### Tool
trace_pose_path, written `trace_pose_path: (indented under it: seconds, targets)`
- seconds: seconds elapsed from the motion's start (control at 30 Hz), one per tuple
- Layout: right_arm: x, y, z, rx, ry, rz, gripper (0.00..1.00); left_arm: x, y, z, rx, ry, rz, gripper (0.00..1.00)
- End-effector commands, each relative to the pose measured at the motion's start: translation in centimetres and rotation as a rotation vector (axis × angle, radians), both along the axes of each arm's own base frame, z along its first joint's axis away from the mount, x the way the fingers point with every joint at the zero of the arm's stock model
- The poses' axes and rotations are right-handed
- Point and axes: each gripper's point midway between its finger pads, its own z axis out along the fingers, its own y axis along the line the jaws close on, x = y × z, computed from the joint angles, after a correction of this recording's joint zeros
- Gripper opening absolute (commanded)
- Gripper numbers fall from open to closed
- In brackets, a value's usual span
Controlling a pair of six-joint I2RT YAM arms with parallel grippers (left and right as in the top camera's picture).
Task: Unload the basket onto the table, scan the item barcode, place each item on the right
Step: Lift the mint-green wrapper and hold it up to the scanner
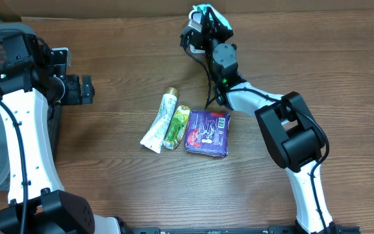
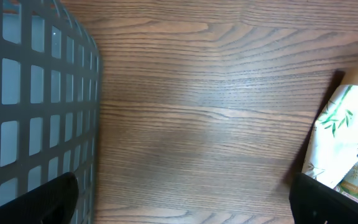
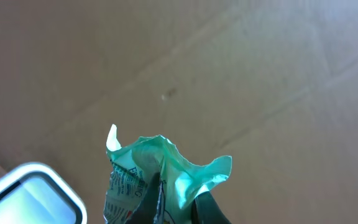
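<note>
Left arm runs up left side, wrist bent inward. Left gripper points toward centre, jaws spread wide, holding nothing. Right arm stretched far forward, right gripper pinched tight on green packet.

The overhead camera looks straight down on the whole wooden table. The left wrist camera faces down, high above the tabletop, and shares the basket and white tube with the overhead view. The right wrist camera faces sideways toward a cardboard wall, very near the teal packet.
</note>
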Motion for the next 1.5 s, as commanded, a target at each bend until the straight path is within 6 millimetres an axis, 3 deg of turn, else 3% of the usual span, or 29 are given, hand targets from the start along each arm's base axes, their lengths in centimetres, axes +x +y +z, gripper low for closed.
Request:
trace_pose_path:
  seconds: [0.0, 0.23, 0.57, 1.0, 1.23, 1.33, 1.47]
  targets:
    - [0.5, 1.3, 2.6, 0.007, -0.034, 0.104, 0.04, -0.2, 0.0, 0.2, 0.007, -0.006, -0.022, 1.00]
    - [1.5, 2.7, 2.2, -0.008, -0.040, 0.159, 0.04, -0.2, 0.0, 0.2, 0.006, -0.006, -0.022, 1.00]
    - [2.2, 4.0, -1.7, -0.064, 0.012, 0.211, 0.04, -0.2, 0.0, 0.2, 0.007, -0.006, -0.022, 1.00]
    - [1.8, 4.0, 0.1, -0.128, -0.090, 0.192, 0.04, -0.2, 0.0, 0.2, 0.006, -0.006, -0.022, 1.00]
    - [1.1, 5.7, 0.2, -0.143, -0.042, 0.211, 0.04, -0.2, 0.0, 0.2, 0.006, -0.006, -0.022, 0.99]
    - [0.9, 5.0, 1.9, -0.058, 0.040, 0.177, 0.04, -0.2, 0.0, 0.2, 0.006, -0.006, -0.022, 1.00]
    - [-0.2, 3.3, 7.6, 0.109, 0.082, 0.128, 0.04, -0.2, 0.0, 0.2, 0.006, -0.006, -0.022, 0.99]
